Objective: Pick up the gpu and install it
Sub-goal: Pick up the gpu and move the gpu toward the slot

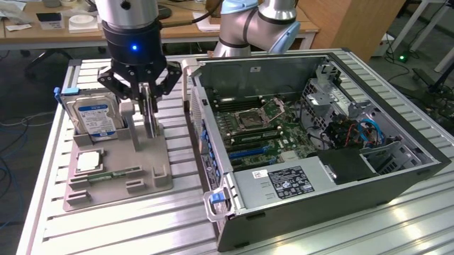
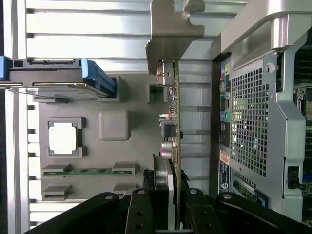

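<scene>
On the bench, over the grey parts holder, the claw comes straight down on the gpu, which stands upright on its long edge at the side of the holder nearest the open computer case. The wrist view shows the card edge-on, its pale bracket at 1 end, and the 2 black fingers pressed against its opposite faces, so the claw is clamped on the gpu. Whether the card's lower edge is seated in its slot or raised off it I cannot tell. Toward the exterior view's left, the blue-labelled hard drive stands upright in its own slot. A square processor chip lies flat in the holder, and a narrow green memory stick stands on its long edge in the holder's slots.
</scene>
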You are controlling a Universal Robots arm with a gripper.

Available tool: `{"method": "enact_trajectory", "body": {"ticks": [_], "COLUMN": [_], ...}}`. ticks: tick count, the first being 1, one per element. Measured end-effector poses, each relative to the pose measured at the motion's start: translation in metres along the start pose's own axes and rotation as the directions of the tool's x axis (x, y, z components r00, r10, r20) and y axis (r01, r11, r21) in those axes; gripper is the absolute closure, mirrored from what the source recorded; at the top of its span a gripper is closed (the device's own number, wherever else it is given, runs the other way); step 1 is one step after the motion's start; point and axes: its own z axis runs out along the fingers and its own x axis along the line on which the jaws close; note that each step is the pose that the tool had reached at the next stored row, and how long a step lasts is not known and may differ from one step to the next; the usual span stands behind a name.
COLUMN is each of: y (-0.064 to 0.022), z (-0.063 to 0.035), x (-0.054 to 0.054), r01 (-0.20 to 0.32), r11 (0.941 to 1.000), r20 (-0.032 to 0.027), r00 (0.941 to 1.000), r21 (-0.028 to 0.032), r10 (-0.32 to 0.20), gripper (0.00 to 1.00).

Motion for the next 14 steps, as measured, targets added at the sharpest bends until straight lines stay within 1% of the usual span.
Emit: {"method": "enact_trajectory", "body": {"ticks": [14], "y": [0.0006], "z": [-0.0137], "x": [0.000], "r01": [0.000], "r11": [1.0000], "r20": [0.0000], "r00": [1.0000], "r21": [-0.0001], "r10": [0.000], "gripper": [0.72]}}
